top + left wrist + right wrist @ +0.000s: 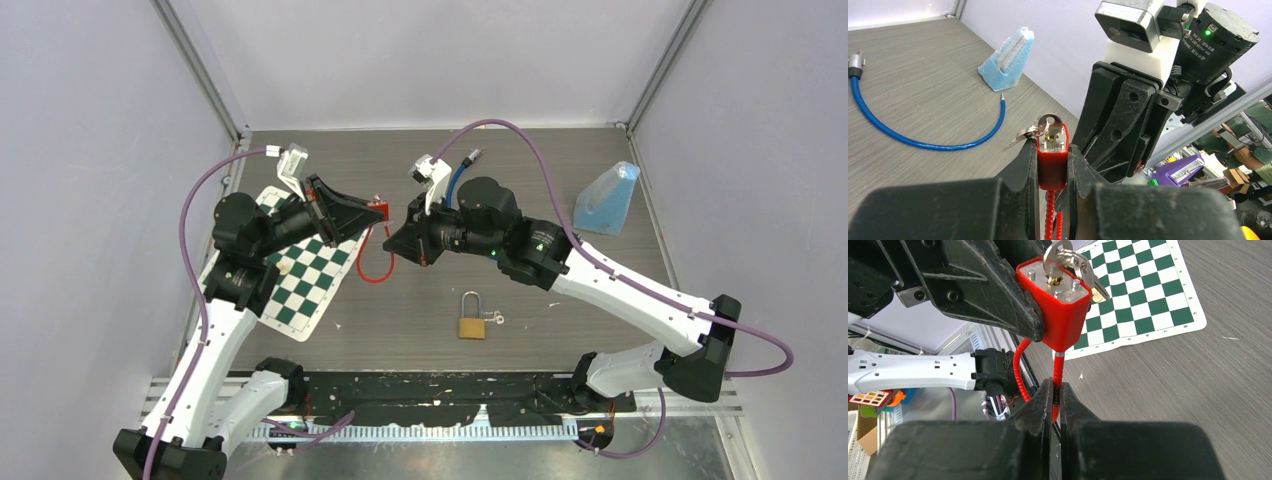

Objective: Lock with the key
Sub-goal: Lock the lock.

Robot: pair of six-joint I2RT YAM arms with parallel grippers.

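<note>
Red cable lock (1064,322), lettering unreadable

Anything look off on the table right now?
Only the chess mat: it lies skewed to the table edges, at the left. Left gripper clamps the red lock, key in; right gripper pinches its cable. No spill or damage seen.

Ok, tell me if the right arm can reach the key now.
Probably not yet: the right tool is shut on the red cable just under the red lock. The key sticks out clear of the left tool, so the way looks free once the cable is released.
</note>
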